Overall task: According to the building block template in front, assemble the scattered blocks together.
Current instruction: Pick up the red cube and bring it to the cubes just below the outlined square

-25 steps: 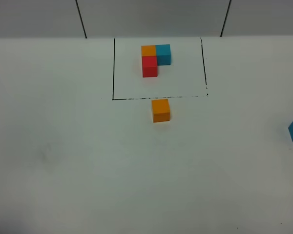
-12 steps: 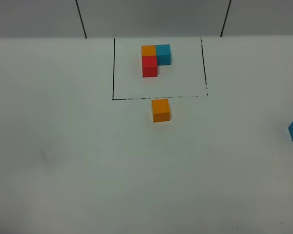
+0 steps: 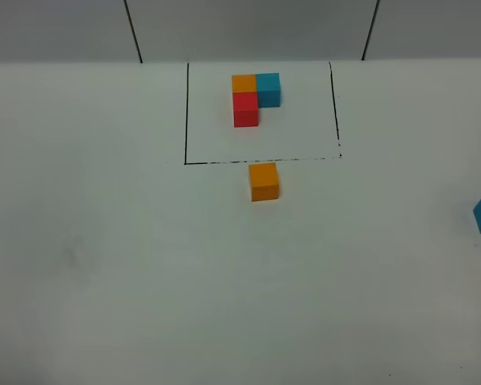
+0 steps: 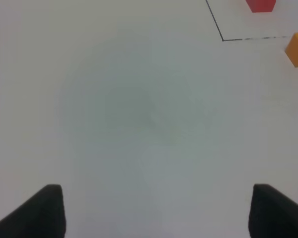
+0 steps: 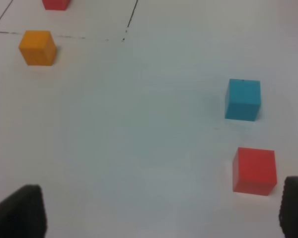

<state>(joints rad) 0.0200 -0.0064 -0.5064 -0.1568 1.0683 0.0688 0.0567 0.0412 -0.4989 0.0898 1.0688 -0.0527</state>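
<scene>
With the left claw (image 4: 159, 213) and right claw (image 5: 159, 210) both spread wide and empty above the counter (image 3: 144, 265), the orange block (image 3: 264, 181) sits just outside the frame of the template (image 3: 255, 96), and reaching for the red block (image 5: 254, 170) could, it seems, knock the nearby blue block (image 5: 243, 99).

Template (image 3: 255, 98) framed; blocks (image 5: 243, 99) apart, prob. flat.

The small orange cube (image 3: 264, 181) and small blue cube (image 5: 243, 99) look matt and smooth-faced; the white tabletop (image 3: 144, 281) is smooth and matt.
</scene>
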